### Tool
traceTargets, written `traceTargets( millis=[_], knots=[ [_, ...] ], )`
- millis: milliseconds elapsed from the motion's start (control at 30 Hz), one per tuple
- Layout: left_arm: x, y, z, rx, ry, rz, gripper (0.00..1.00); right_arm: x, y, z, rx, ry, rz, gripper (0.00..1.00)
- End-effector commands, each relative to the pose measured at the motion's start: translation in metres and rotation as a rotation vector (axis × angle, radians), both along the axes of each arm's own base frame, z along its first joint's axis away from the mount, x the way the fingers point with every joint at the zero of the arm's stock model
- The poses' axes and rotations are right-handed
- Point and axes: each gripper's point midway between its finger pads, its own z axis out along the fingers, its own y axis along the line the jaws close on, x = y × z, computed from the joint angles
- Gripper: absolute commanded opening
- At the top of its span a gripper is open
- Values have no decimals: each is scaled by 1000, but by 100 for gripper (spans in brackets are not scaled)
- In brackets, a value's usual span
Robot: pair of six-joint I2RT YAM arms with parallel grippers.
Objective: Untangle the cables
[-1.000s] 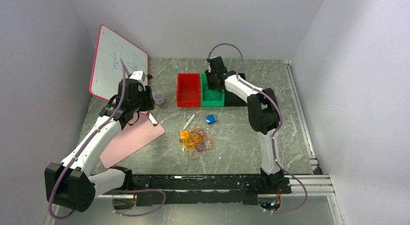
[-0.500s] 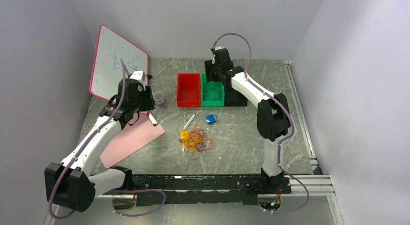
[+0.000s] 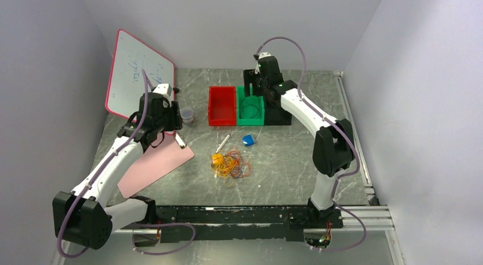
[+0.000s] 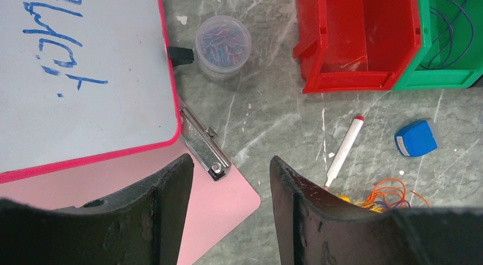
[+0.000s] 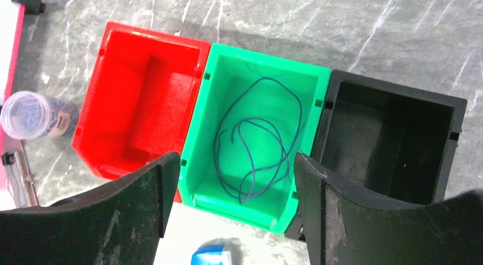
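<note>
A tangle of thin yellow-orange, red-orange and dark cables [image 3: 230,164] lies on the table's middle; its edge shows in the left wrist view [image 4: 384,195]. One dark purple cable [image 5: 256,141] lies coiled in the green bin [image 5: 216,82], also seen from above [image 3: 250,109]. My right gripper [image 3: 254,85] hangs above the green bin, open and empty [image 5: 237,175]. My left gripper [image 3: 172,127] is open and empty [image 4: 230,176] above the corner of the pink clipboard [image 4: 222,205].
A red bin [image 3: 222,105] and a black bin [image 3: 279,114] flank the green one. A whiteboard [image 3: 136,74] leans at the back left, a jar of paper clips [image 3: 187,115] beside it. A white marker [image 3: 222,142] and a blue eraser [image 3: 248,140] lie near the tangle.
My right gripper has risen out of the green bin, leaving the purple cable inside. The left arm has not moved.
</note>
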Motion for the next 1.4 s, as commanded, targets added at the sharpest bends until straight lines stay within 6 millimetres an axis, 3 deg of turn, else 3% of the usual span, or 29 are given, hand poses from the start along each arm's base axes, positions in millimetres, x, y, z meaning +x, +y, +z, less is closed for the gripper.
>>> traceTargets(
  millis=[0,267,867,1033,1200,1367],
  knots=[
    [4,-2,4,-11,-21,-20,57,-15,2,14,26,-21,47,73],
    [5,-5,5,-20,-22,-35,57,-43,2,-35,-16,91,85,56],
    [4,-4,4,-17,-18,-29,55,-12,-6,-107,-192,212,11,32],
    [4,-4,4,-16,-17,-28,55,-11,0,-114,-179,217,27,12],
    [4,-3,3,-12,-8,-30,54,-8,-1,-132,-191,221,15,0],
    [3,-1,3,-3,-9,-21,53,-6,0,-147,-185,220,9,0]
  ],
)
